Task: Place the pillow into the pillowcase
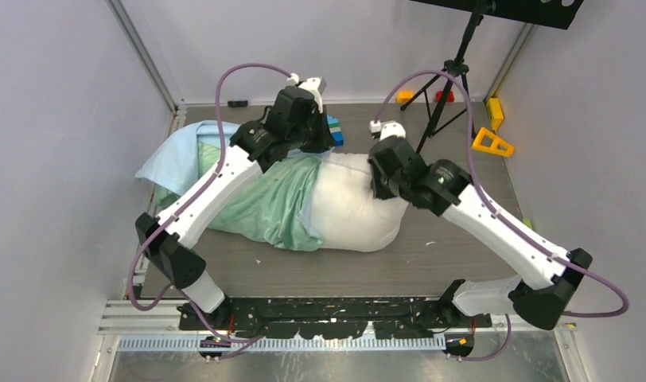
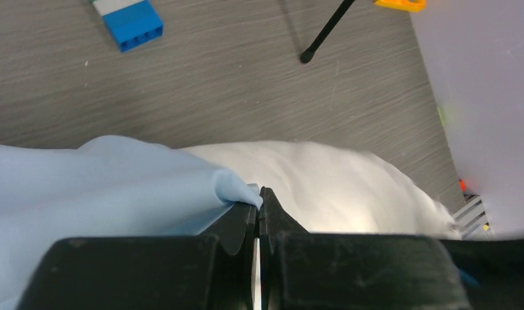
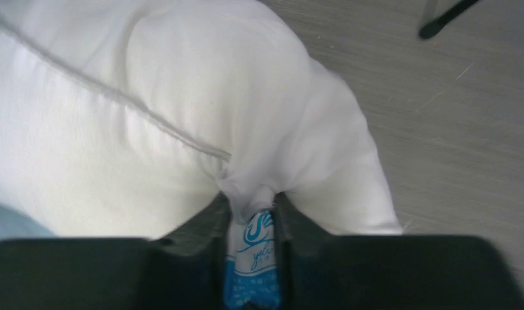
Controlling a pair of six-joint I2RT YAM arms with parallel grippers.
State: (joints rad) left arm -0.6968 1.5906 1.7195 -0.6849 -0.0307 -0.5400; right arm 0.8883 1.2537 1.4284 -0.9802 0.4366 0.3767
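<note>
The white pillow (image 1: 352, 211) lies mid-table, its left part inside the pillowcase (image 1: 264, 207), which shows mint-green on top and light blue at the far left. My left gripper (image 1: 324, 131) is shut on the light-blue edge of the pillowcase (image 2: 117, 187), over the pillow (image 2: 337, 187). My right gripper (image 1: 379, 187) is closing on the pillow's corner (image 3: 246, 187), with the blue tag (image 3: 253, 258) between its fingers.
A blue and white toy block (image 2: 127, 19) lies on the table behind the pillow. A tripod (image 1: 443, 95) stands at the back right, one foot (image 2: 306, 58) near the block. Yellow toy pieces (image 1: 492, 142) lie at the far right edge.
</note>
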